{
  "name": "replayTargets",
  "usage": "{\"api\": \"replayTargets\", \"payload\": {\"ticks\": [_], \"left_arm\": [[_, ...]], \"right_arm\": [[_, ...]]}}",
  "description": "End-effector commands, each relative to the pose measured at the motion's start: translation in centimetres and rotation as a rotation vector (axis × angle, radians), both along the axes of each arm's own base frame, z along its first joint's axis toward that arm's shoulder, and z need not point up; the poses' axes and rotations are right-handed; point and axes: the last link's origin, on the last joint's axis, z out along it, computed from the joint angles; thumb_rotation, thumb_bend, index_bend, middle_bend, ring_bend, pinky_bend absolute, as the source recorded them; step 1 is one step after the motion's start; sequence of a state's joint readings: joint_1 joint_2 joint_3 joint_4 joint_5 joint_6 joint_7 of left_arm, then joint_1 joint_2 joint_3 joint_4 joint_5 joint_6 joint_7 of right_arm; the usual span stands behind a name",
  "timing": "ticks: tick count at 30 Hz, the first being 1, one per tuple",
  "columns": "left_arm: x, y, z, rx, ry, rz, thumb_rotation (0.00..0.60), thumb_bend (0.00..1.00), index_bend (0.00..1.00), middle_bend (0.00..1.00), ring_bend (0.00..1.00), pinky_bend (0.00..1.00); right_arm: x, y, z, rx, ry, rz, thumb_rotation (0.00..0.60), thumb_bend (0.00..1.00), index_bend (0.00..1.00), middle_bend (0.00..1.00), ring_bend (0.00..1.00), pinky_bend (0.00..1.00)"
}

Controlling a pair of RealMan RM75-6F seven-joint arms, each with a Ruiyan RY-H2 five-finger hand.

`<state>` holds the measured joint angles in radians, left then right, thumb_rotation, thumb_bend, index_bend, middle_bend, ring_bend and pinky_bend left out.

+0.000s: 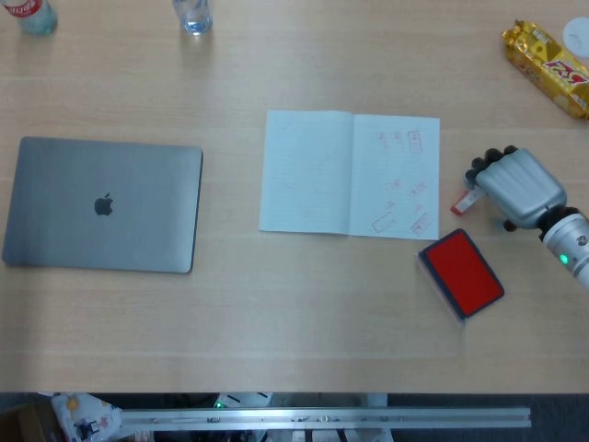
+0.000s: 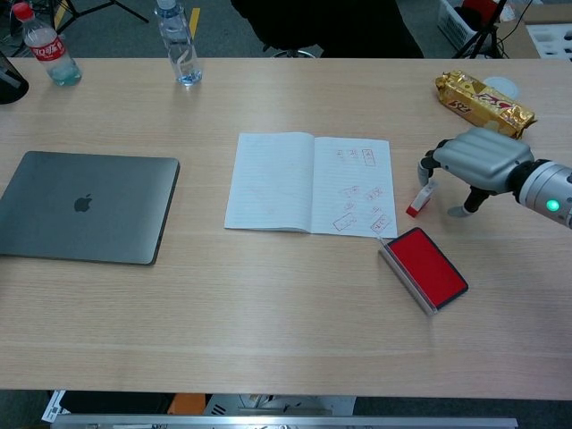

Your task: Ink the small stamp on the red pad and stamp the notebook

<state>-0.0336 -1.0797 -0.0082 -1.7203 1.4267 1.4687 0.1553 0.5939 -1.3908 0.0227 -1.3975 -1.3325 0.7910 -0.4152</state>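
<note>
In the head view, the right hand (image 1: 515, 187) sits at the right edge of the frame, palm down, its fingertips curled over the small stamp (image 1: 465, 199). The stamp lies on the table just right of the open notebook (image 1: 350, 172), and whether the fingers have actually closed on it cannot be told. The red ink pad (image 1: 461, 273) lies open just below the stamp, probably set there so the inking is a short carry downward. The notebook's right page already bears red marks, while its left page is bare. A closed laptop (image 1: 103, 203) sits far off at the left and a gold snack packet (image 1: 545, 66) in the upper right corner, both well apart from the working spot.

In the chest view, the right hand (image 2: 478, 159) arches over the stamp (image 2: 419, 198), fingertips at or beside its top and thumb reaching down to the right, a gap away from it; contact looks likely but a firm hold is not shown. The pad (image 2: 424, 266) lies lower right of the notebook (image 2: 309, 183), with open table around it. Two bottles (image 2: 179, 45) stand along the top edge. The left hand shows in neither view.
</note>
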Motion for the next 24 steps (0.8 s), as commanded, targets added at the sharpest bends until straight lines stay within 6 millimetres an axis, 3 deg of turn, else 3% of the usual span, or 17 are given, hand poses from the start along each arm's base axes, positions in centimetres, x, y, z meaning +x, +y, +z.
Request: {"api": "replayTargets", "payload": {"ticks": [1, 15, 24], "left_arm": [[0.0, 0.0, 0.0, -0.001, 0.000, -0.001, 0.600, 0.21, 0.04, 0.00, 0.05, 0.09], [-0.3, 0.0, -0.1, -0.006, -0.009, 0.004, 0.600, 0.21, 0.04, 0.00, 0.05, 0.09], [-0.5, -0.2, 0.0, -0.005, -0.011, 0.014, 0.600, 0.21, 0.04, 0.00, 0.05, 0.09]], "right_arm": [[-0.1, 0.2, 0.1, 0.000, 0.004, -0.003, 0.600, 0.13, 0.40, 0.36, 0.27, 0.37], [0.2, -0.2, 0.1, -0.033, -0.003, -0.010, 0.600, 0.13, 0.40, 0.36, 0.27, 0.37], [0.7, -0.5, -0.5, -0.025, 0.002, 0.002, 0.600, 0.15, 0.47, 0.36, 0.27, 0.37]]}}
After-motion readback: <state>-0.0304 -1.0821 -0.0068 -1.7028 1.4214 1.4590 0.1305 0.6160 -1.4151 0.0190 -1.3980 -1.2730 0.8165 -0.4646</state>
